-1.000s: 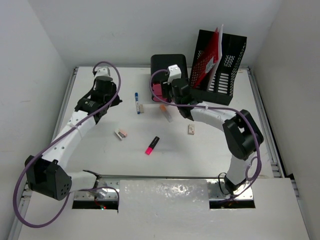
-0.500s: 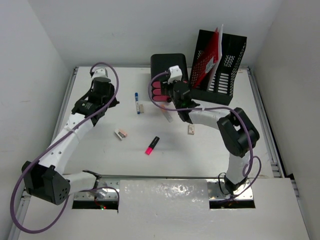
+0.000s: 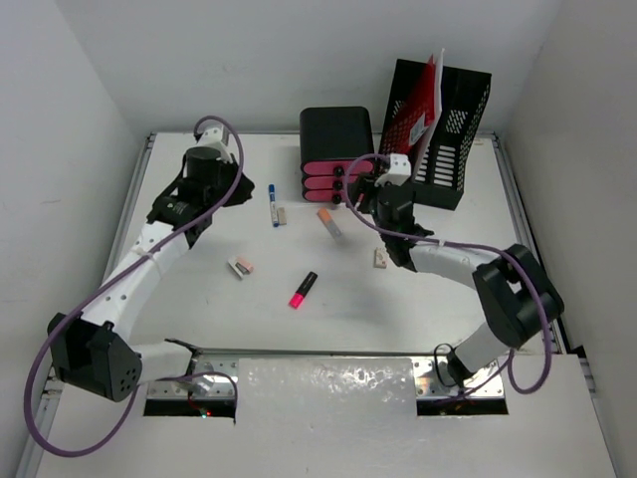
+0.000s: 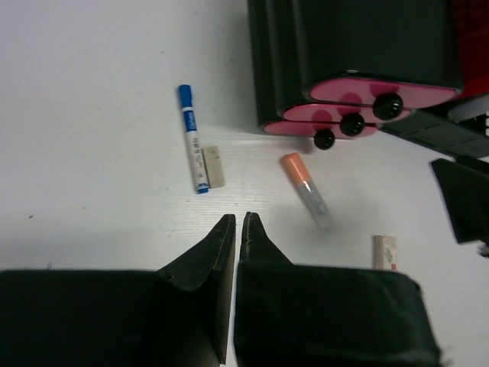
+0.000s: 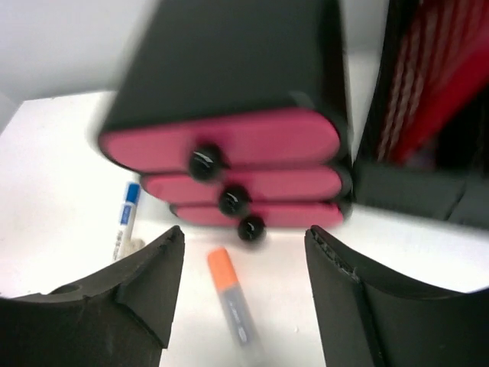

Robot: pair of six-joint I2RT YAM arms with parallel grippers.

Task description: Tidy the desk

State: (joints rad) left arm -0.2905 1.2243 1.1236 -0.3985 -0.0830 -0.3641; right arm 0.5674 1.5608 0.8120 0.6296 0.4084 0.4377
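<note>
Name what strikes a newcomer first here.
A black drawer unit with pink fronts sits at the far edge of the desk, the open right tool facing it. Beside it, a black mesh file holder holds a red folder. A pink highlighter lies mid-desk.

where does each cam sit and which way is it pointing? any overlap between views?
Top external: above and behind the bases, looking down on the whole desk; the left arm and right arm show in full.
Left wrist: on the left arm, angled down over the desk toward the blue marker and drawer unit; the shut left tool sits at the bottom edge.
Right wrist: low, facing the drawer unit's pink fronts; the open right tool flanks the frame.
Shared: both wrist views catch the drawer unit, the blue marker and the orange-capped marker.
</note>
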